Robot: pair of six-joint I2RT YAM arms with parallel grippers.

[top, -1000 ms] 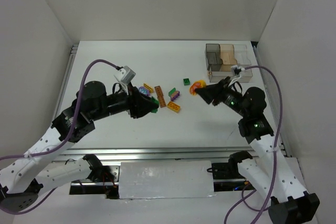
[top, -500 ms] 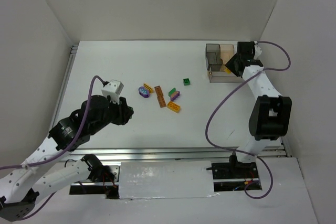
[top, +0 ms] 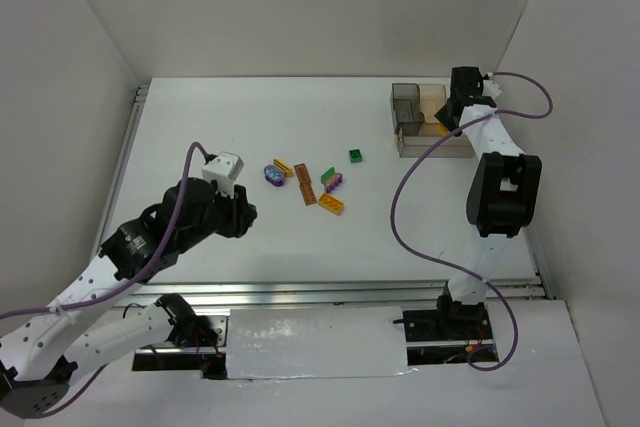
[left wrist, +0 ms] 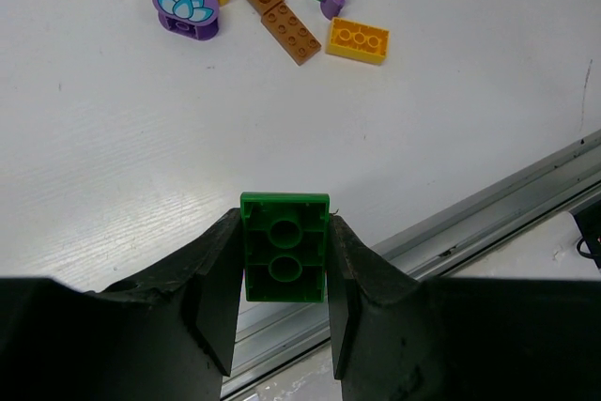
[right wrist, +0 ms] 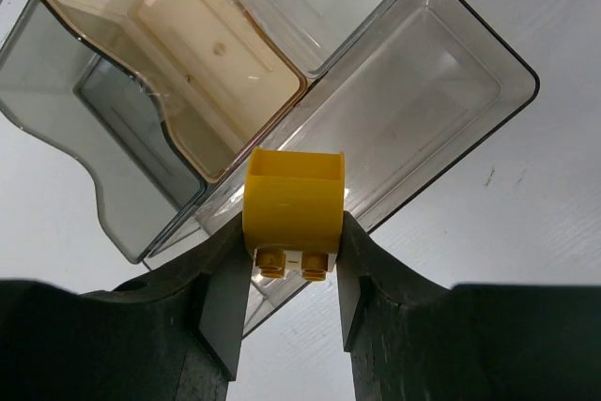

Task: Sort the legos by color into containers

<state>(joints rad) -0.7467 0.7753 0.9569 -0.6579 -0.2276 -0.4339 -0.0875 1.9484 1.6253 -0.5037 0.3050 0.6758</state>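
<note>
Two tools grip legos: the left tool (left wrist: 284, 232) clamps a green lego (left wrist: 284, 249) well left of the containers (right wrist: 427, 91), the right tool (right wrist: 291, 232) pinches a yellow lego (right wrist: 293, 196) over them, and loose legos (top: 305, 185) lie on the table (top: 220, 127) between.

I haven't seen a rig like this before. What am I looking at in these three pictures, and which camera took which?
Two robot arms are bolted at the near edge of a white table. The wide picture comes from a fixed camera above and behind them. The other two come from a camera on each wrist, looking along that arm's two-finger claw. The left claw is shut on a green brick, held apart from the loose bricks, which are purple, brown, green and orange pieces. A lone green brick sits farther right. The right claw is shut on a yellow brick, held over the clear divided tray at the table's far right.
</note>
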